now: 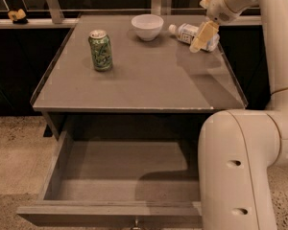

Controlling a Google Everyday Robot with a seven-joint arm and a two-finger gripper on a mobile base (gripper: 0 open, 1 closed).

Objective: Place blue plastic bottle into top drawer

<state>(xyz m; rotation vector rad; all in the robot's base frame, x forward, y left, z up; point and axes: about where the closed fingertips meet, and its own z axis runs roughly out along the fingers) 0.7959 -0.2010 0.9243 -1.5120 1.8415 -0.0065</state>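
End effector [200,36] at the bottle [184,32], right of bowl [147,27] and can [101,50].

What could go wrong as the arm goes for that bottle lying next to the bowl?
The blue plastic bottle lies on its side near the back right corner of the table; a nudge from the gripper over it might roll it off. The white bowl sits close by and could get bumped.
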